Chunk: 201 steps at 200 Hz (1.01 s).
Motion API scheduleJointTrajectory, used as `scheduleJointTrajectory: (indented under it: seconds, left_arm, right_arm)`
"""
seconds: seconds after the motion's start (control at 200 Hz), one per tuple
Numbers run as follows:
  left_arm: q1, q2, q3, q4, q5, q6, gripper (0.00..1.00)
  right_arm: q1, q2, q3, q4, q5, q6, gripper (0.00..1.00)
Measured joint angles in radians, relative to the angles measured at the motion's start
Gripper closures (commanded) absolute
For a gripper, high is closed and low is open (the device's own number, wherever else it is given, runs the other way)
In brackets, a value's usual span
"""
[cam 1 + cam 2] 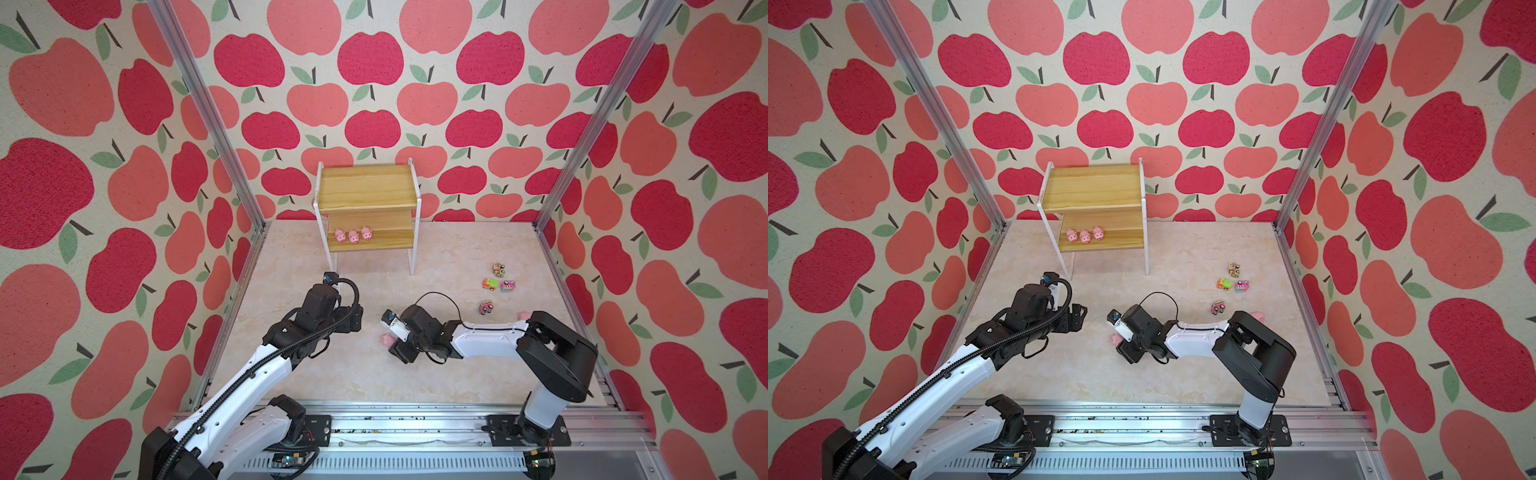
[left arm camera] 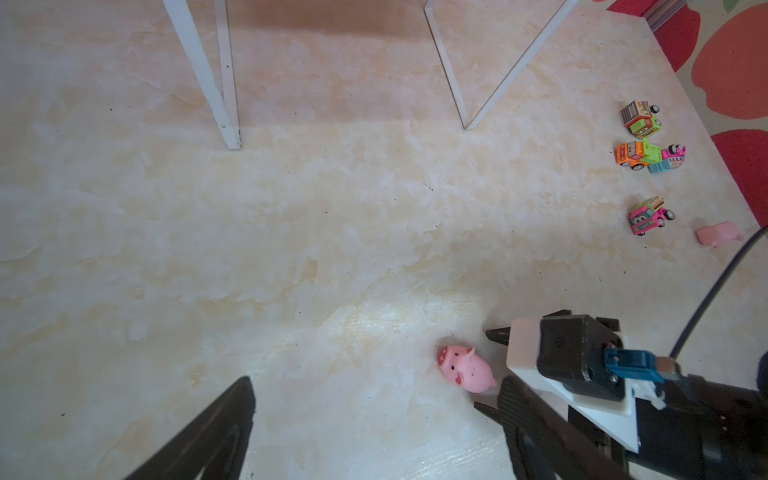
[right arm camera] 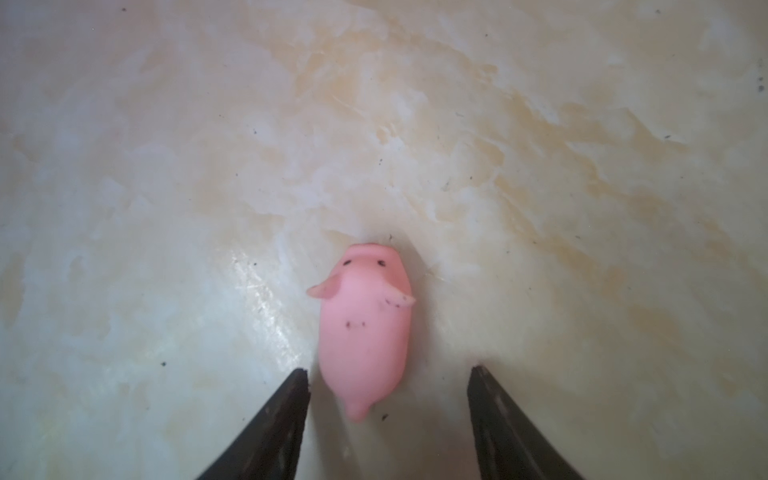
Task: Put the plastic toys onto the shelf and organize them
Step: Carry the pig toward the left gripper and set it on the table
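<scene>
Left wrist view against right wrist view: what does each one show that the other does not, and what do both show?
Only the left wrist view: the white metal legs of the shelf, four small bright plastic toy trucks, and another pink pig figure near them.
Only the right wrist view: a close-up where neither fingertip seems to touch the pig between them.
Both: the small pink plastic pig lying on the pale marble-patterned tabletop, with the open right tool around its tail end.
</scene>
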Motion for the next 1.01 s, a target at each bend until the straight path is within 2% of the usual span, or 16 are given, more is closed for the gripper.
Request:
scheduleJointTrajectory:
  seconds: [0.22, 0.425, 0.675, 1.006]
  left_arm:
    - [-0.095, 0.018, -0.069, 0.062, -0.026, 0.000, 0.05]
    - [-0.145, 0.019, -0.128, 0.121, -0.039, 0.000, 0.05]
    - [-0.175, 0.027, -0.161, 0.173, -0.053, 0.000, 0.05]
    - [-0.211, -0.003, -0.210, 0.204, -0.080, -0.022, 0.05]
  right_arm:
    - [-0.072, -0.021, -0.029, 0.015, 0.002, 0.000, 0.36]
    - [-0.134, -0.006, -0.021, 0.039, 0.002, 0.025, 0.36]
    - [-0.132, 0.112, 0.095, 0.098, 0.005, 0.119, 0.36]
    - [-0.097, 0.257, 0.255, 0.169, 0.108, 0.287, 0.35]
